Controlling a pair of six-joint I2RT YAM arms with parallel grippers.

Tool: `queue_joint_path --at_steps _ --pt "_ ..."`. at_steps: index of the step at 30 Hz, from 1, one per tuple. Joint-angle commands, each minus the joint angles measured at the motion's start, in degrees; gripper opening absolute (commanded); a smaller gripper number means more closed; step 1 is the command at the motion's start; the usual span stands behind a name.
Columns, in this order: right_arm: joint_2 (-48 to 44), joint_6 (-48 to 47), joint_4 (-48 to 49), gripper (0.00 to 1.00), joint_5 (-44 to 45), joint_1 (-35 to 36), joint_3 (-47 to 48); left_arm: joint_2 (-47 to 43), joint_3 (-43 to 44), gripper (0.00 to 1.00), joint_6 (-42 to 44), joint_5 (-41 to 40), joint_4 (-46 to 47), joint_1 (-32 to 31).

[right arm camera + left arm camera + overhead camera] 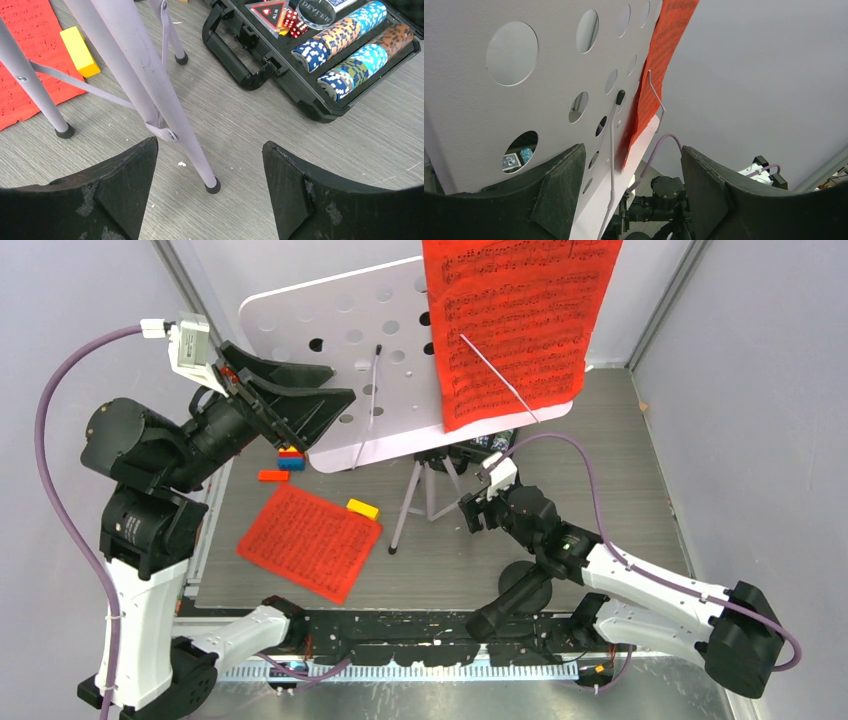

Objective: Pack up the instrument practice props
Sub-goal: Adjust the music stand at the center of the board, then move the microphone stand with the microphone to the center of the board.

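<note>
The white hole-punched music rack (330, 330) stands at the back on silver tripod legs (415, 495). A red sheet-music page (515, 320) is clipped to its right half by a wire arm. A second red page (310, 542) lies flat on the table. My left gripper (340, 382) is open at the rack's lower left edge. In the left wrist view the rack (474, 100) runs down between the fingers of this gripper (633, 150), close to the left one. My right gripper (468, 512) is open and low by the tripod. One leg (150, 75) ends between the fingers of this gripper (210, 144), untouched.
An open black case of poker chips (320, 55) sits behind the tripod, under the rack. A yellow block (362, 508) lies at the fallen page's corner. Small blue, red and orange blocks (288, 460) lie below the left gripper. Grey walls close in on both sides.
</note>
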Motion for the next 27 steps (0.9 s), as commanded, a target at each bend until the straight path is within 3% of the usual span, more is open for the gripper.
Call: queue_joint_path --at_steps 1,11,27 --pt "-0.49 -1.34 4.83 0.82 1.32 -0.19 0.91 0.36 -0.59 0.72 -0.57 -0.98 2.42 -0.05" --pt "1.09 -4.02 7.32 0.82 2.70 -0.17 3.94 -0.20 -1.20 0.73 -0.22 -1.47 2.59 -0.05" --pt "-8.67 -4.63 7.42 0.83 6.44 -0.13 6.04 -1.06 -1.76 0.73 -0.03 -2.07 2.50 -0.05"
